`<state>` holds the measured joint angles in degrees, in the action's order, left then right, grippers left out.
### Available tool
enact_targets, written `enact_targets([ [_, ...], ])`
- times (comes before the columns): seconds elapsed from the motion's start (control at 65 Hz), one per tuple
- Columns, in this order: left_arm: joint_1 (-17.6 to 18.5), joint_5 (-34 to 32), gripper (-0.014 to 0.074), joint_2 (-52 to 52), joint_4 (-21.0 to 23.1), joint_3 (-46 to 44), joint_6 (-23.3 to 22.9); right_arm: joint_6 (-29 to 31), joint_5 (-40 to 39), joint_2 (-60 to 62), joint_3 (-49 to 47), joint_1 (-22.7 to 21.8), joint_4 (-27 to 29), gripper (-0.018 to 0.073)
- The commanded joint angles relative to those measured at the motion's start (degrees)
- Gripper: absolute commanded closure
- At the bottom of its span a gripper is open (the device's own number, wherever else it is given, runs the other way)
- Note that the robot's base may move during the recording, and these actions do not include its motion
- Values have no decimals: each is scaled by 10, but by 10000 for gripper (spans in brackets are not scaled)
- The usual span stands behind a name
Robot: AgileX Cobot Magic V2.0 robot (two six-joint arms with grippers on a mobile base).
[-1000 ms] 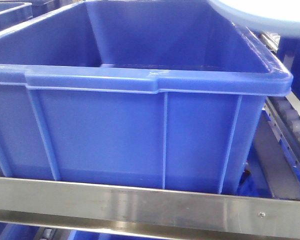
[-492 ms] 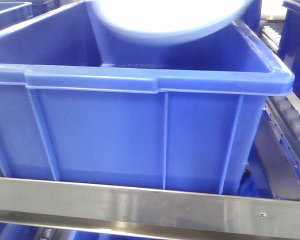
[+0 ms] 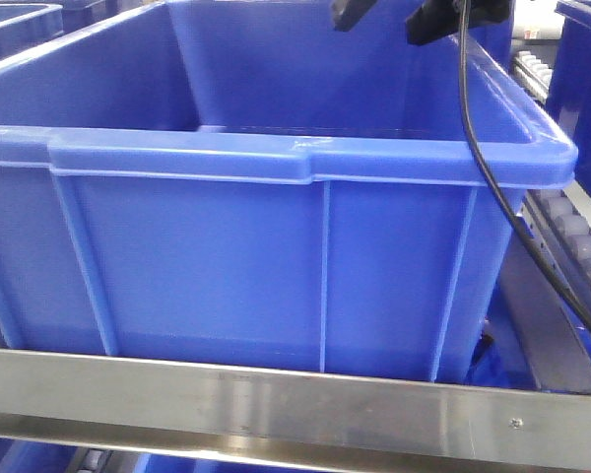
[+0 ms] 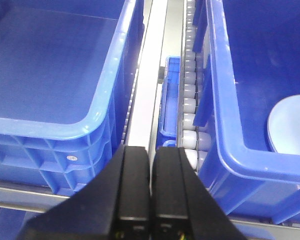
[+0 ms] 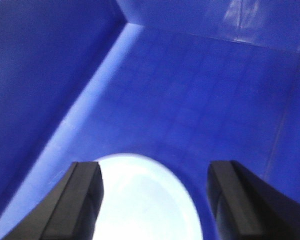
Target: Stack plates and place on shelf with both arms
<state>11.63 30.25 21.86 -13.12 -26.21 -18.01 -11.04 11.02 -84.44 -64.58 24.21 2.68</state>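
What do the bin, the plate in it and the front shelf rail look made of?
Bin: moulded blue plastic, ribbed walls, soft sheen.
Plate: glossy pale bluish-white, likely melamine or glazed ceramic; can't tell which.
Rail: brushed metal, probably steel or aluminium, streaky reflections.

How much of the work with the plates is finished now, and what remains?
Done, it seems: a pale plate lies on the floor of the blue bin, below the open right gripper, which holds nothing. The left wrist view also shows a plate inside a bin. The left gripper is shut and empty, outside the bins. Whether two plates are stacked there cannot be told. Probably only pulling the arms away remains.
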Motion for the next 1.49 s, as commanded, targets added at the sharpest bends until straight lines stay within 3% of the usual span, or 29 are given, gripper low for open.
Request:
enact_targets([
  [0.0,-1,-48,513,7,-4,-16,-3,1,-39,52,-18,0,0,78],
  [0.092,-1,-48,513,7,-4,-16,-3,1,-43,95,-1,0,-1,209],
  [0.2,-1,-48,513,7,-4,-16,-3,1,-43,168,38,-3,-10,507],
  [0.231,-1,-48,513,7,-4,-16,-3,1,-43,187,51,-3,-13,554],
  [0.277,-1,-48,513,7,-4,-16,-3,1,-44,219,79,-4,-17,510],
  [0.446,-1,-48,513,7,-4,-16,-3,1,-44,345,186,-27,-17,536],
  [0.739,-1,-48,513,7,-4,-16,-3,1,-39,587,354,-159,-17,536],
  [0.877,-1,-48,513,7,-4,-16,-3,1,-22,643,390,-198,-17,536],
  [1.047,-1,-48,513,7,-4,-16,-3,1,23,653,394,-203,-17,536],
  [1.477,-1,-48,513,7,-4,-16,-3,1,24,653,394,-203,-17,536],
])
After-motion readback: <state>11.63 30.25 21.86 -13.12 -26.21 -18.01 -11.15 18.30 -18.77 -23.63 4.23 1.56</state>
